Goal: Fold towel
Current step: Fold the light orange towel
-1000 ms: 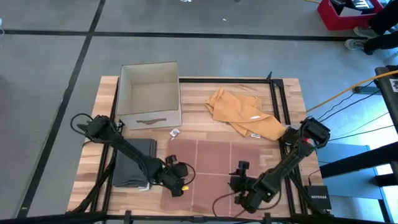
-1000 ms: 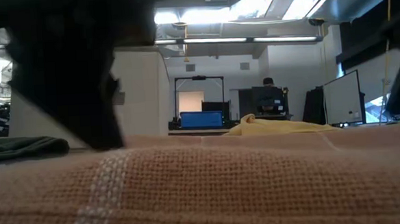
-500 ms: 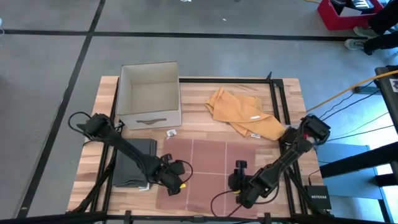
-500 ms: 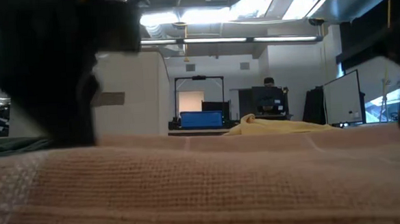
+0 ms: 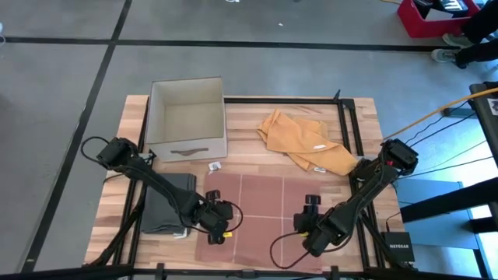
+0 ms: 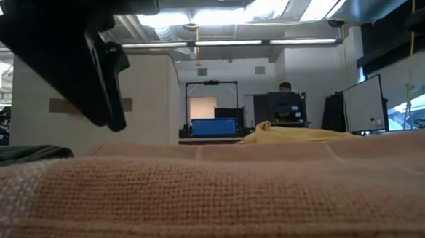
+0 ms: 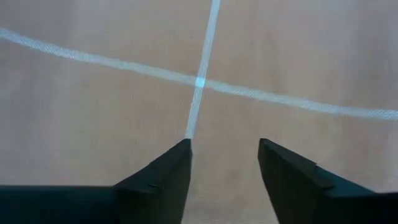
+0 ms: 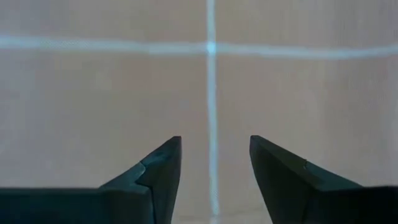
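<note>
A pinkish-brown towel [image 5: 264, 204] with thin white grid lines lies spread flat on the near middle of the table; in the low view the towel [image 6: 217, 199] fills the foreground. My left gripper [image 5: 218, 222] is open over the towel's near-left part, its fingers [image 7: 224, 144] pointing down by a crossing of white lines. In the low view the left arm [image 6: 86, 67] hangs clear above the cloth. My right gripper [image 5: 310, 222] is open over the near-right part, and its wrist view shows the fingers [image 8: 214, 140] astride a white line.
A crumpled orange towel [image 5: 302, 144] lies at the far right. A folded grey-green cloth [image 5: 167, 204] lies left of the towel. An open grey box [image 5: 187, 118] stands at the far left, a small white tag [image 5: 219, 166] near it. Black frame rails [image 5: 348, 132] edge the table.
The towel has slid a little toward the table's left edge, staying flat. Then my right gripper shifted toward the right edge and my left gripper rose slightly off the cloth.
</note>
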Controlling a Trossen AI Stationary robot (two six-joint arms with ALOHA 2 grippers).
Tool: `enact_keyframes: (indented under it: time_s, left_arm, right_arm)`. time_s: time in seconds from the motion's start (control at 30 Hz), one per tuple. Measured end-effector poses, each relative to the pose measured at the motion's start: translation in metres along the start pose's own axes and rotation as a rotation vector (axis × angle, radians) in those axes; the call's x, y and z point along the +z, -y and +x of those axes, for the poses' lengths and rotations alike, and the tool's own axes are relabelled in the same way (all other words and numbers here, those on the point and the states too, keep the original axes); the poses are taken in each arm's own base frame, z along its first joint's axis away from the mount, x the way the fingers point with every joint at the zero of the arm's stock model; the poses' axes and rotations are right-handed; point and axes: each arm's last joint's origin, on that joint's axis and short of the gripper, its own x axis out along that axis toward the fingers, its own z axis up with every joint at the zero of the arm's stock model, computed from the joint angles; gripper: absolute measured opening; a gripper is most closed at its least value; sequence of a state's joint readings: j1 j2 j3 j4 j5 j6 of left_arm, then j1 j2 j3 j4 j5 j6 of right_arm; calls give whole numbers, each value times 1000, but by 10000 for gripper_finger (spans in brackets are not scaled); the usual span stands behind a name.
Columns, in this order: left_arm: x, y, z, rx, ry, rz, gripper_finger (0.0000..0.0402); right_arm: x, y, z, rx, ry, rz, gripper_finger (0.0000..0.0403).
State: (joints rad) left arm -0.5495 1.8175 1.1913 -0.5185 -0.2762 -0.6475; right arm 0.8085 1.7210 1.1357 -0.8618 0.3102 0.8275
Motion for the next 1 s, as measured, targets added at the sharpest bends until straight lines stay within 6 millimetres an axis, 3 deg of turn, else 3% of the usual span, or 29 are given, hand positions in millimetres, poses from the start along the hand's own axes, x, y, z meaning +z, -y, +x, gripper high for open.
enact_keyframes:
  time_s: [0.27, 0.43, 0.73, 0.87, 1.0]
  left_arm:
    - [-4, -11, 5, 6, -78, 70, 241]
    - [-10, -20, 7, 43, -155, 134, 242]
    - [-34, -31, 19, 33, -264, 102, 240]
    - [-39, -33, 20, 17, -293, 73, 240]
    - [-31, -31, 15, -10, -296, 53, 240]
  right_arm:
    - [-2, 13, 14, 20, -101, 15, 193]
    - [-3, 25, 26, 28, -178, 54, 205]
    - [-6, 30, 38, 76, -187, 71, 273]
    - [-14, 28, 40, 75, -205, 52, 277]
    - [-14, 24, 33, 95, -181, 44, 272]
